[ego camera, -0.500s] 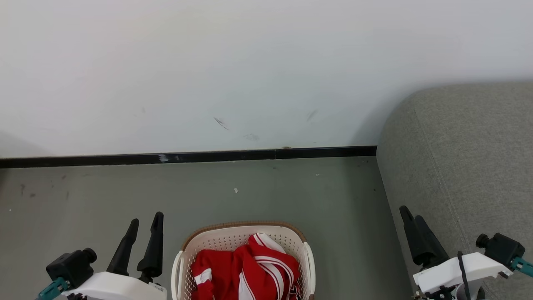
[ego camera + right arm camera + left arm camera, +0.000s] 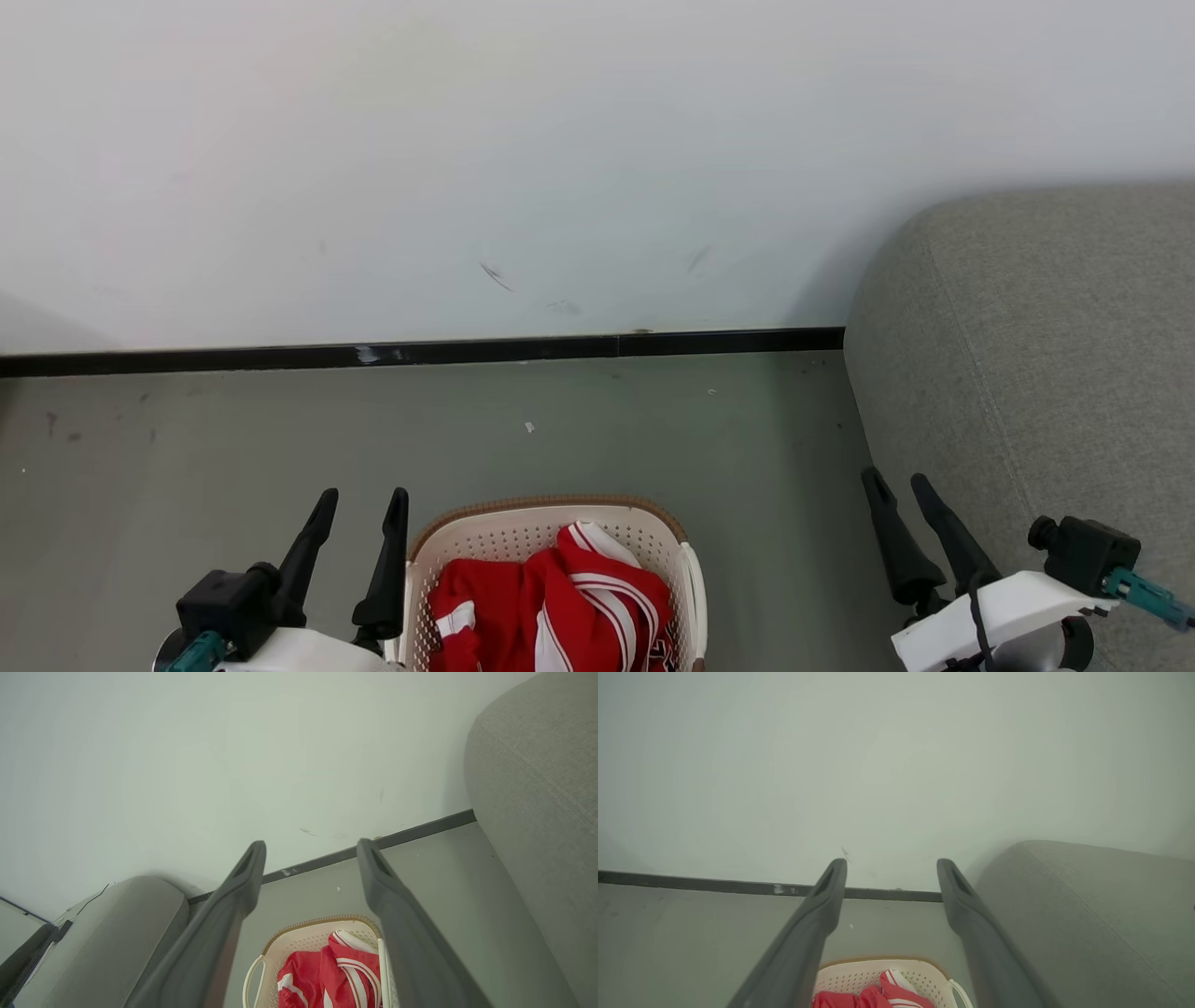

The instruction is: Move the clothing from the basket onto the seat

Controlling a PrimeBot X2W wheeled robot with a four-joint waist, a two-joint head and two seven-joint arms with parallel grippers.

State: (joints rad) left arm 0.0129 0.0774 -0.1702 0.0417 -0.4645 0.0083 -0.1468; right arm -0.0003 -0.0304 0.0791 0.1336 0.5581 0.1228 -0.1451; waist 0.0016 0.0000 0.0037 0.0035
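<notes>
Home living room: grey sofa [image 2: 1036,355], laundry basket [image 2: 509,541].

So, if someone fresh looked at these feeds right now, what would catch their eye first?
The red clothing with white stripes, heaped in the cream basket at the bottom centre of the head view, stands out against the grey floor. Next comes the big grey sofa on the right. The left claw and right claw flank the basket, both open and holding nothing.
</notes>
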